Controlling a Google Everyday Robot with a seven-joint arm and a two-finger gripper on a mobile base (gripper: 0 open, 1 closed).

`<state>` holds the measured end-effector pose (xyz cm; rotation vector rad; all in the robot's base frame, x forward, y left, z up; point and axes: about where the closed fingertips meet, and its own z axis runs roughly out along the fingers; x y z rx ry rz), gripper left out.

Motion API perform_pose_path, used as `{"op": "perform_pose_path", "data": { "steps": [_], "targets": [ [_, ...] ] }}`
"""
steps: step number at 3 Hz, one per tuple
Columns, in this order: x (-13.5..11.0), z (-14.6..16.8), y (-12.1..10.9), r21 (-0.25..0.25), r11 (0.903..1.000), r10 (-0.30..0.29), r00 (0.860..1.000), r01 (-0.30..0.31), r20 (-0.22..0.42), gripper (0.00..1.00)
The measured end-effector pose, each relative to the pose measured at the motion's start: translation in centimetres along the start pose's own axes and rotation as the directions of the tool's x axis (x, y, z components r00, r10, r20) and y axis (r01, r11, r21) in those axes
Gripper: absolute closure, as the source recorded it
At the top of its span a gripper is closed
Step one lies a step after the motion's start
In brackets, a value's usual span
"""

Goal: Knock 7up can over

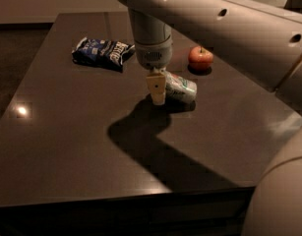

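Can [182,87] lies tipped on its side near the middle of the table [62,151], left end hidden behind my claw [158,97]. Claw points straight down, tip at or just above the tabletop, right up against the can; can't tell whether they touch. Can't tell if the claw is open or closed. Apple [200,58] sits just behind the can, to its right. Blue snack bag [104,52] is back left, well apart. My arm's shadow falls forward across the table.

Cream hand [157,98] beside silver-green 7up can [183,86], red apple [200,58].
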<state>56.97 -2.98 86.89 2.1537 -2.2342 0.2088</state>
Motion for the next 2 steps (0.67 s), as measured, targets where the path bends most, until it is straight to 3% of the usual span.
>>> {"op": "perform_pose_path", "data": {
  "steps": [1, 2],
  "targets": [
    [-0.49, 0.01, -0.59, 0.024, 0.9997, 0.0, 1.0, -0.001, 0.021, 0.0],
    [-0.49, 0.01, -0.59, 0.025, 0.9997, 0.0, 1.0, -0.001, 0.021, 0.0]
  ]
}}
